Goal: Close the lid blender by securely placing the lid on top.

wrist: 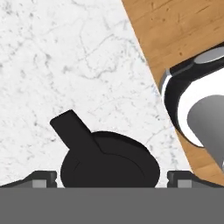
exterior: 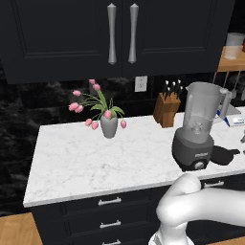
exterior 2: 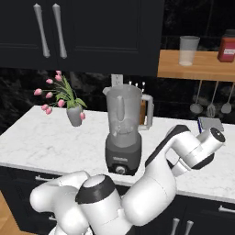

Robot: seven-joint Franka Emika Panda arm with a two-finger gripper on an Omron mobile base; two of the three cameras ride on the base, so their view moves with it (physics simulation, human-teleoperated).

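The blender (exterior: 196,129) stands on the white marble counter (exterior: 86,158), its dark grey base under a tall translucent jar whose top is uncovered; it also appears as the blender (exterior 2: 123,133) in the right base view. The lid (exterior: 225,155), a flat black round cap with a side tab, lies on the counter just right of the blender's base. In the hand view the lid (wrist: 109,162) sits well below the hand, only appearing between the two fingertips. My gripper (wrist: 112,179) is open, the fingertips still above the lid, not around it.
A grey vase of pink tulips (exterior: 109,125) stands mid-counter and a wooden knife block (exterior: 166,109) at the back by the blender. A wooden shelf (exterior 2: 202,69) carries a glass (exterior 2: 189,50) and a red jar (exterior 2: 228,46). The counter's front edge (wrist: 151,83) runs near the lid.
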